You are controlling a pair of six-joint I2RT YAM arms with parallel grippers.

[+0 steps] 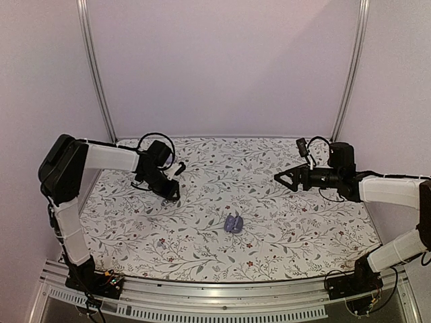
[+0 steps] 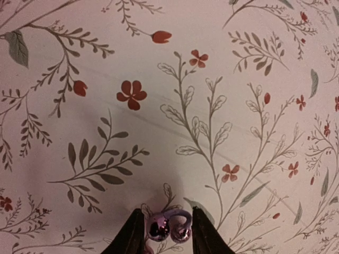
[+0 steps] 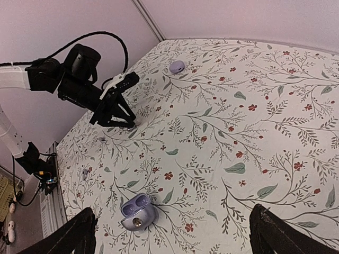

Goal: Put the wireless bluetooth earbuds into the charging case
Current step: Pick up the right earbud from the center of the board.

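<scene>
The charging case [image 1: 234,223] lies open on the flowered cloth near the middle front. In the right wrist view the charging case [image 3: 137,212] shows two empty sockets. My left gripper [image 2: 168,234] is down at the cloth, left of the case, with its fingers part open around a glossy purple earbud [image 2: 169,226]. It also shows in the top view [image 1: 174,194] and the right wrist view [image 3: 126,120]. A tiny greyish thing [image 3: 85,172], perhaps the second earbud, lies near the front left. My right gripper [image 1: 286,177] hovers open and empty at the right, well above the cloth [image 3: 175,238].
A small rounded lavender object [image 3: 176,66] lies near the back left corner; I cannot tell what it is. The aluminium rail [image 1: 222,296] runs along the near edge. Two frame posts [image 1: 97,74] stand at the back corners.
</scene>
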